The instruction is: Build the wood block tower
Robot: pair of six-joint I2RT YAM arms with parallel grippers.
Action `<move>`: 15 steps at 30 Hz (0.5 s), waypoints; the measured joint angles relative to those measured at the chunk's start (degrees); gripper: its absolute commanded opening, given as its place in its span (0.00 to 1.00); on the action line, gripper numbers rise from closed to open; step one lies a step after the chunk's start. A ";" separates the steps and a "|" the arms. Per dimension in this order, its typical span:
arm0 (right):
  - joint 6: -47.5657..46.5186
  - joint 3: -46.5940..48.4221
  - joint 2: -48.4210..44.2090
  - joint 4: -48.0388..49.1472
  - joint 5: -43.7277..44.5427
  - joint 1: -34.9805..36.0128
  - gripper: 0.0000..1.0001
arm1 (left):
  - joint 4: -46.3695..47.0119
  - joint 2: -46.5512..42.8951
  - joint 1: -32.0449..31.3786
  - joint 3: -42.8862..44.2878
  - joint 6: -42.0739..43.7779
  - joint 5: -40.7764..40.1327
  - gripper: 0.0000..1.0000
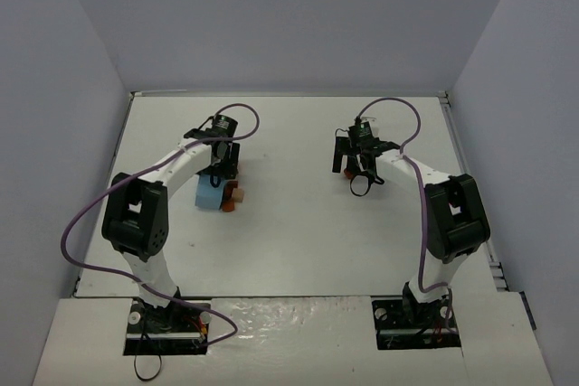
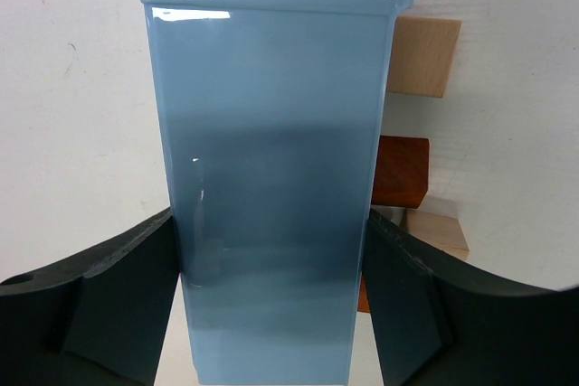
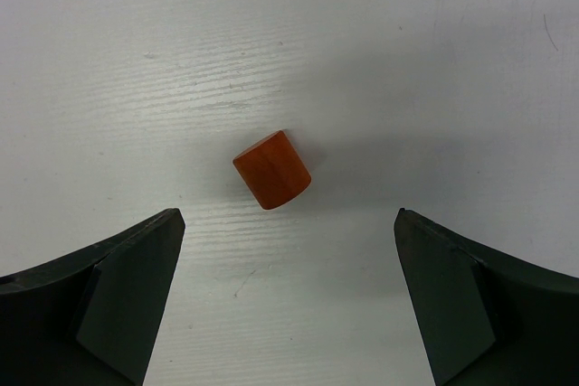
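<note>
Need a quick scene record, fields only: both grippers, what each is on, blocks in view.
left gripper: fingers closed on both sides of the light-blue box
right gripper: open, over the orange-red block, not touching
orange-red block: alone on the table, between the fingers
beside box: two tan blocks, one brown block

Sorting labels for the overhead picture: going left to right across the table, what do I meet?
light-blue box → wooden blocks → right tool. The left tool overlaps the box, so it is left out.
</note>
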 measured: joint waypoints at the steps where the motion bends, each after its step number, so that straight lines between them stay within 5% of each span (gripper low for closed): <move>1: 0.00 0.00 0.00 -0.02 0.00 0.00 1.00 | 0.00 0.02 -0.46 0.02 -0.02 -0.16 0.00; 15: 0.02 0.00 -0.41 -0.02 0.00 0.00 1.00 | -0.55 0.02 -2.26 0.04 0.01 -0.50 0.00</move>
